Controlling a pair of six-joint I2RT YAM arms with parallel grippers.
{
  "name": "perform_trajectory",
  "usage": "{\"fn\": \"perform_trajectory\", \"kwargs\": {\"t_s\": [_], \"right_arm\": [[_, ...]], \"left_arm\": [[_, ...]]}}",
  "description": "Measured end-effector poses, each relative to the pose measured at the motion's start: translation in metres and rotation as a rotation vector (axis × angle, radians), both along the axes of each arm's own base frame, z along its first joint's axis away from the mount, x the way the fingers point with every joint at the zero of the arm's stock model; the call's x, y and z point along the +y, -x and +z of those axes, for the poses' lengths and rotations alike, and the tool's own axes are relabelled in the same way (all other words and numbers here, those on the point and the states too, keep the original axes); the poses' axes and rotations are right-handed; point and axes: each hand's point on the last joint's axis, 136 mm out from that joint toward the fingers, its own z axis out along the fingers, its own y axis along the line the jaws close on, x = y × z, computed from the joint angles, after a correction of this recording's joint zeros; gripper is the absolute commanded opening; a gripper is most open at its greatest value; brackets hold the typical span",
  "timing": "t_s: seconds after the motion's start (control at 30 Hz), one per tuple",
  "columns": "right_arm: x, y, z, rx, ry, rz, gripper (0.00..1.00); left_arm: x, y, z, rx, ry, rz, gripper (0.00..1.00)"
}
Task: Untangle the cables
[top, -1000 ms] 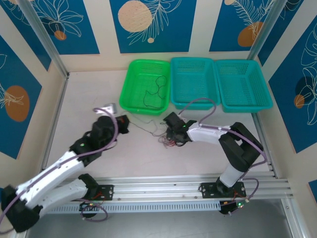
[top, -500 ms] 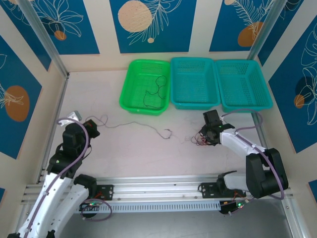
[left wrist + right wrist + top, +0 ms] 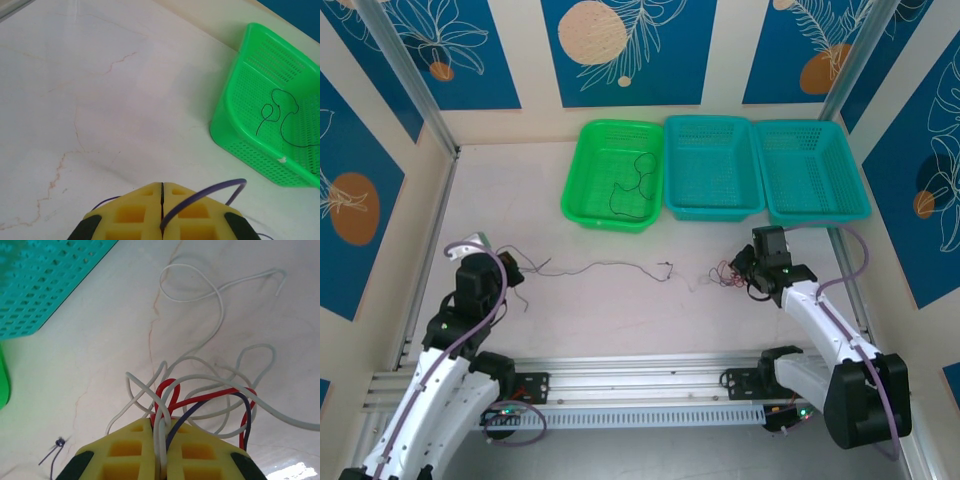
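Cables (image 3: 220, 391) are bunching in the pinch of our right gripper (image 3: 161, 429); one strand (image 3: 600, 267) is running leftward (lengthwise across the table (image 3: 620, 320)) into our clamped left gripper (image 3: 162, 192).

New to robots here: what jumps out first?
Three bright baskets line the far edge: a green basket holding a thin black wire, and two teal baskets. In front, the right jaws are shut on a tangle of red, white and dark wires, while the left jaws pinch one dark strand running across the table.

Light: bright and even across my feeds.
Shadows: soft, faint.
Glare: white patch on the table (image 3: 294, 471), right wrist view.
Focus: sharp throughout.
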Motion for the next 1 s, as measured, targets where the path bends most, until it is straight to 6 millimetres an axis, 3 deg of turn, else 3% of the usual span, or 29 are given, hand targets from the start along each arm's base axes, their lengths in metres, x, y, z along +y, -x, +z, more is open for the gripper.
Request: {"fn": "perform_trajectory", "kwargs": {"t_s": [0.07,0.13,0.27,0.43,0.53,0.67,0.73,0.83,1.0], "right_arm": [[0.003,0.002,-0.001,0.006,0.007,0.019,0.00],[0.005,0.003,-0.002,0.009,0.010,0.031,0.00],[0.010,0.004,-0.001,0.009,0.004,0.068,0.00],[0.031,0.004,0.005,-0.002,-0.049,0.164,0.00],[0.044,-0.002,0.021,-0.037,-0.082,0.219,0.00],[0.060,-0.010,0.044,-0.092,-0.109,0.290,0.00],[0.067,-0.011,0.050,-0.106,-0.114,0.322,0.00],[0.073,-0.010,0.053,-0.108,-0.119,0.355,0.00],[0.079,-0.004,0.051,-0.091,-0.125,0.389,0.00]], "left_arm": [[-0.001,-0.002,0.000,0.002,-0.009,-0.005,0.29],[-0.001,-0.005,-0.002,0.002,-0.021,-0.011,0.48],[-0.010,-0.008,-0.010,-0.006,-0.030,-0.074,0.63],[-0.055,-0.019,-0.001,-0.066,-0.012,-0.314,0.60],[-0.109,-0.019,0.000,-0.088,-0.036,-0.557,0.61],[-0.190,0.005,-0.014,-0.091,-0.145,-0.920,0.65],[-0.215,0.014,-0.024,-0.092,-0.218,-1.042,0.67],[-0.234,0.009,-0.044,-0.067,-0.337,-1.134,0.70],[-0.244,-0.018,-0.092,0.044,-0.535,-1.176,0.77]]}}
